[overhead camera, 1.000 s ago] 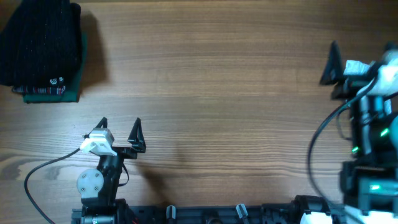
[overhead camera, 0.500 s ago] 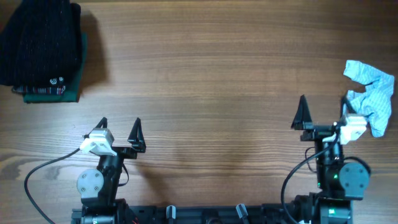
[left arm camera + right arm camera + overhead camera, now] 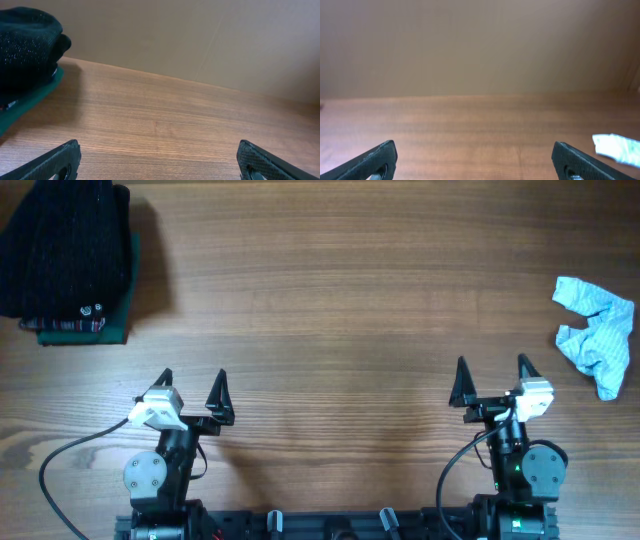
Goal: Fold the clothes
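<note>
One dark stack of folded clothes (image 3: 65, 260) sits far left, while a pale blue garment (image 3: 597, 335) lies crumpled at the right edge, yet to be folded; your left gripper (image 3: 192, 387) and right gripper (image 3: 491, 377) rest near you, both wide open and empty.

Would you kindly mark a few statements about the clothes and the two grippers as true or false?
1. The blue cloth lies crumpled at far right. True.
2. The right gripper holds the blue cloth. False: it is open and apart from the cloth.
3. A black garment tops the pile at far left. True.
4. The left gripper is shut. False: its jaws stand open, holding nothing.
</note>
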Robot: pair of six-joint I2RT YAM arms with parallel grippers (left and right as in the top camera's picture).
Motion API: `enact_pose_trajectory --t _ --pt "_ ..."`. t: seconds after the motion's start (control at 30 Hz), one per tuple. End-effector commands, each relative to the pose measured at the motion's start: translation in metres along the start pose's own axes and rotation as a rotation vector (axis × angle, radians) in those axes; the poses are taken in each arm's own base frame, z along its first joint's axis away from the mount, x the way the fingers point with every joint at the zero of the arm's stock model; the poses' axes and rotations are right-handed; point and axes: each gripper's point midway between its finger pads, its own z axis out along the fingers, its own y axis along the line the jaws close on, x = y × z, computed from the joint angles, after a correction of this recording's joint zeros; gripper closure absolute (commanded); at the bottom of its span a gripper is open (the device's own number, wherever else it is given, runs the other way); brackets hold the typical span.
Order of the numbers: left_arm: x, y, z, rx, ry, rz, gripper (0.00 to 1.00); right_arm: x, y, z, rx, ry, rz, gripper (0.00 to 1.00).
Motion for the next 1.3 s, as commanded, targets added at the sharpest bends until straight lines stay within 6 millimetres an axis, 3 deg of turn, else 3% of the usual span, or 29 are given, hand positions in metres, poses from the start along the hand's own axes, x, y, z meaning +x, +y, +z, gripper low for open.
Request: enact_pose_trajectory --t 0.0,1.27 --pt "0.0011 -0.0006 -0.0003 0.009 -0.001 -0.006 0.00 0.0063 0.0065 -0.0033 -0.035 0.012 -0.056 0.00" --pt "0.0011 -0.0006 -0.0003 0.009 -0.001 -0.005 0.00 0.0076 0.0033 -0.0050 -0.016 0.015 -0.080 0.00"
